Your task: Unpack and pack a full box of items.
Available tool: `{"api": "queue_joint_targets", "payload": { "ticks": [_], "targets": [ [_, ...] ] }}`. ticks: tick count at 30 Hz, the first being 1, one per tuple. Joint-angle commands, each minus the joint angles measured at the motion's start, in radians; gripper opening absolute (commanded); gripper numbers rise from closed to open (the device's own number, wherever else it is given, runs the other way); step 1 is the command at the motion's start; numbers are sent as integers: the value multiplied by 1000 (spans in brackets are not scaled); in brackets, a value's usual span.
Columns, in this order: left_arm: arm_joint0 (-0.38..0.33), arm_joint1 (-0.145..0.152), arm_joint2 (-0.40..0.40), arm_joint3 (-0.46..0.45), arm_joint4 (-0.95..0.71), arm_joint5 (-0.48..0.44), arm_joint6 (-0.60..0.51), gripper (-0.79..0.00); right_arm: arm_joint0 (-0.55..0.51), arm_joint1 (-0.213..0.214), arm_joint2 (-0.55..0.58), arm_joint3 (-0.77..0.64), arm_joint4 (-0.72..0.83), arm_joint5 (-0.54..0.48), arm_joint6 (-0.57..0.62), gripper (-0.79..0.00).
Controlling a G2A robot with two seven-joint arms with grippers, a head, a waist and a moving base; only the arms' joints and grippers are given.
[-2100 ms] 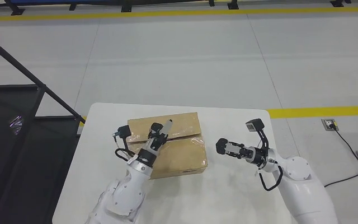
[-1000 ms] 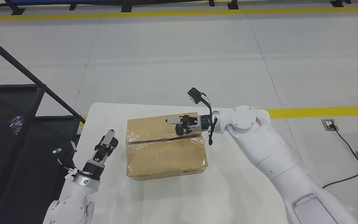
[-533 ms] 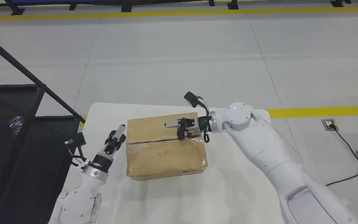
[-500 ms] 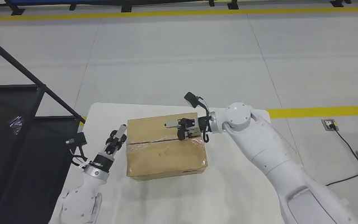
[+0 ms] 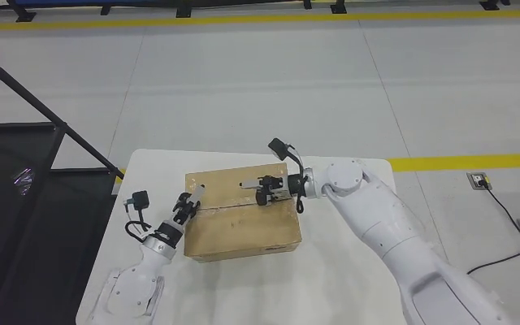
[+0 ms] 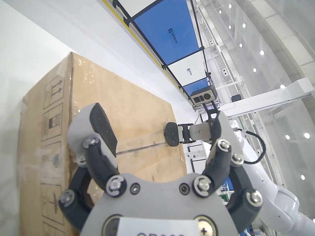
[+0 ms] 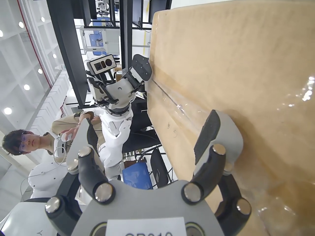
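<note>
White counter (image 5: 341, 276) is carrying your taped cardboard box (image 5: 244, 231) at its centre. Your left gripper (image 5: 190, 196) is hovering at its 9 o'clock edge, fingers (image 6: 102, 126) released; your right gripper (image 5: 253, 190) is hanging over the top toward 1 o'clock, fingers (image 7: 209, 133) spread, grasping nothing.

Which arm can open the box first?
Probably right: the right hand, open, is over the box top by the taped seam. The left hand is just at the box's end.
</note>
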Motion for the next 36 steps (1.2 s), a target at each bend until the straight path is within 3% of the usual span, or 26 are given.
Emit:
{"api": "queue_joint_targets", "payload": {
  "ticks": [1,17,25,31,36],
  "targets": [
    [-5,0,4,10,-4,0,1,0,-2,-7,-5,0,-4,10,-6,0],
    [49,2,-32,-42,-67,-33,40,0,17,-93,-55,67,8,-25,-43,0],
    [125,12,-145,-80,-148,-79,62,0,30,-143,-70,120,33,-32,-60,0],
    [201,19,-240,-52,-227,-129,63,0,44,-191,-87,159,53,-30,-61,0],
    [235,22,-276,-18,-269,-160,51,0,60,-233,-103,188,54,-39,-73,0]
  ]
}}
